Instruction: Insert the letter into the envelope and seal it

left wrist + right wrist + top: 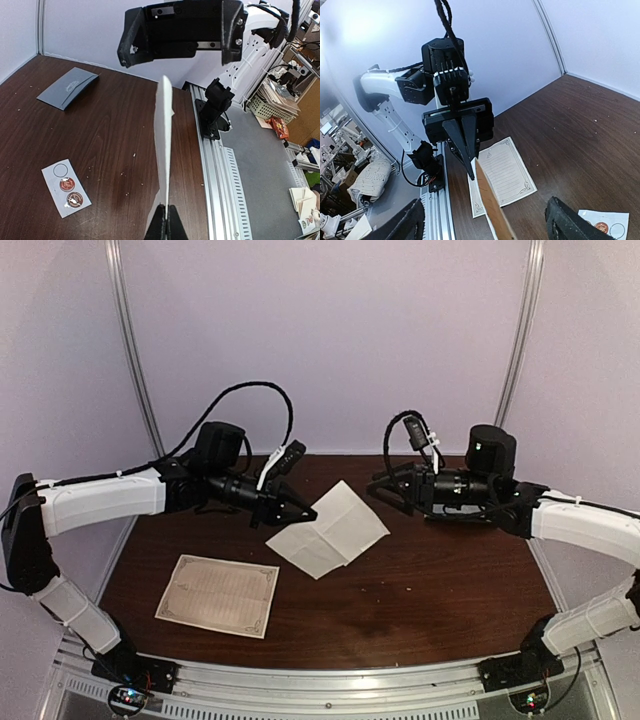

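1. The envelope [69,88] lies flat on the table [440,590], far toward the back on the right arm's side. I only see it whole from the left wrist; from above I see just part of it, under the right arm.
2. From my left gripper [298,509] it sits well beyond the right arm's fingers and off toward the back wall. Its long axis runs slantwise across that line of approach. I judge the right arm the nearer one.
3. The sticker card [66,188] lies between my left gripper and the envelope, apart from both.
4. The left gripper is pinched tight on the middle of an edge of a creased white sheet [335,530], which I take to be the letter, held off the table.
5. The right gripper [382,490] faces it with fingers spread wide and empty; the sheet's free edge stands between them, touching neither as far as I can tell.
6. A bordered page [218,594] rests near the left arm, untouched.
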Available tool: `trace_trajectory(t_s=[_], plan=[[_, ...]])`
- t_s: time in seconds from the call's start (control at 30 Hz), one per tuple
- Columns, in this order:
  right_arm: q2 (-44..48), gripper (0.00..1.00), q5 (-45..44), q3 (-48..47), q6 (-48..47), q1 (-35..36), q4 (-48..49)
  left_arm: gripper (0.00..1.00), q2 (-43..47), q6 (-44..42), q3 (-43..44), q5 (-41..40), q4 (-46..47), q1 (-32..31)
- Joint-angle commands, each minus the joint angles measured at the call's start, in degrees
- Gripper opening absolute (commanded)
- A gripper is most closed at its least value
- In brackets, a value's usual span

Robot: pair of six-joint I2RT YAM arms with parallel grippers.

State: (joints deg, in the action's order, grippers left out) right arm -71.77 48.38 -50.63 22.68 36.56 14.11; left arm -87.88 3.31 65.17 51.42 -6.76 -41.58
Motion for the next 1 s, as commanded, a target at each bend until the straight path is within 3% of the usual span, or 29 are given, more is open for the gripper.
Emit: trace_trajectory(t_s=[0.0, 0.1, 0.27, 0.47, 0.67, 0.83, 0.97], plan=[[0.3, 0.86, -1.7, -1.5, -2.6, 0.7, -3.5, 0.0, 0.1, -0.7, 1.4, 0.7, 0.9, -0.2], [-1.0, 0.88, -4.5, -3.2, -6.7, 2.2, -9.0, 0.0, 0.1, -0.7, 1.5, 0.8, 0.9, -0.1], [-3.5, 0.89, -2.5, -4.6, -7.5, 4.1, -10.3, 0.0, 0.1, -0.8, 1.5, 1.0, 0.8, -0.2], [-7.1, 0.67, 1.8, -6.5, -7.7, 5.3, -10.7, 0.0, 0.1, -0.8, 1.5, 2.5, 0.8, -0.1], [-8.4, 0.65, 4.2, -7.8, -7.3, 5.4, -9.3, 0.0, 0.1, -0.8, 1.4, 2.7, 0.9, -0.2], [-9.4, 0.43, 6.2, -8.6, -7.0, 5.4, -9.4, 0.0, 0.1, -0.9, 1.4, 2.7, 0.8, -0.2], [-9.4, 0.19, 6.1, -8.6, -7.2, 5.4, -9.8, 0.0, 0.1, -0.8, 1.4, 2.2, 0.8, -0.1]])
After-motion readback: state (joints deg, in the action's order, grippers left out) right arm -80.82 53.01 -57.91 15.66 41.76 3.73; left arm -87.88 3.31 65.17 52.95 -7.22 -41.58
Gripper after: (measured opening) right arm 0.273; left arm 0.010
